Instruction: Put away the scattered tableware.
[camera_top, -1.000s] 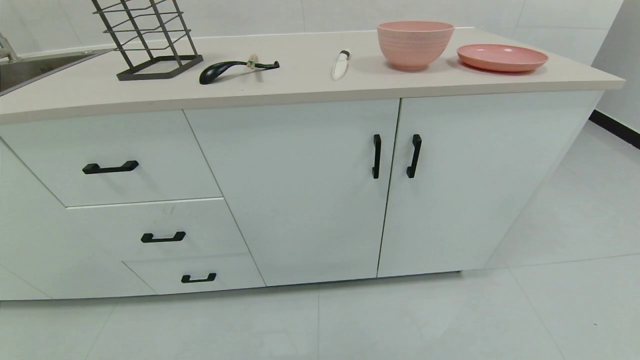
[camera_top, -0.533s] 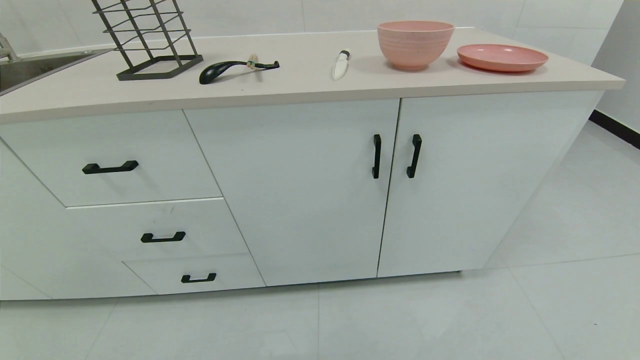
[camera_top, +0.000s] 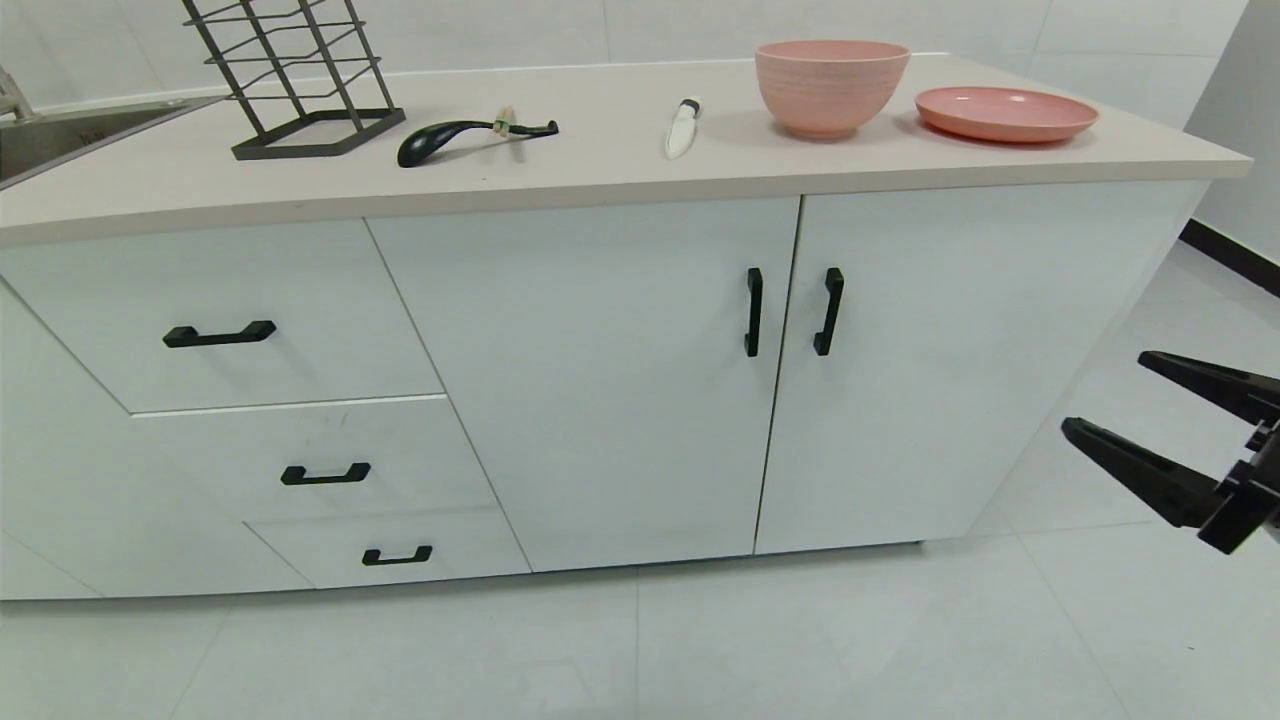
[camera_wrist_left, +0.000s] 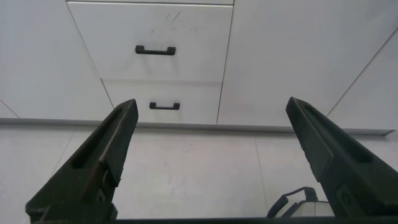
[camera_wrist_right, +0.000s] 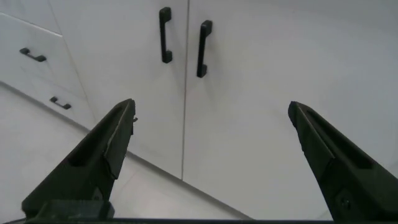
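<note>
On the beige countertop (camera_top: 600, 170) stand a pink bowl (camera_top: 830, 86) and, to its right, a pink plate (camera_top: 1005, 113). A white knife (camera_top: 682, 128) lies left of the bowl, and a black spoon (camera_top: 440, 139) with a small beige tie on its handle lies near a black wire rack (camera_top: 300, 75). My right gripper (camera_top: 1103, 397) is open at the right edge, low, in front of the right cabinet door. My left gripper (camera_wrist_left: 211, 112) is open, held low and facing the two lower drawers, with nothing between its fingers.
White cabinet below the counter: three drawers with black handles (camera_top: 219, 335) on the left, two doors with vertical black handles (camera_top: 752, 312) in the middle. A steel sink (camera_top: 60, 135) sits at the far left. Grey tiled floor (camera_top: 700, 640) lies in front.
My right gripper has come into the head view at the right edge. The tableware on the counter has not moved.
</note>
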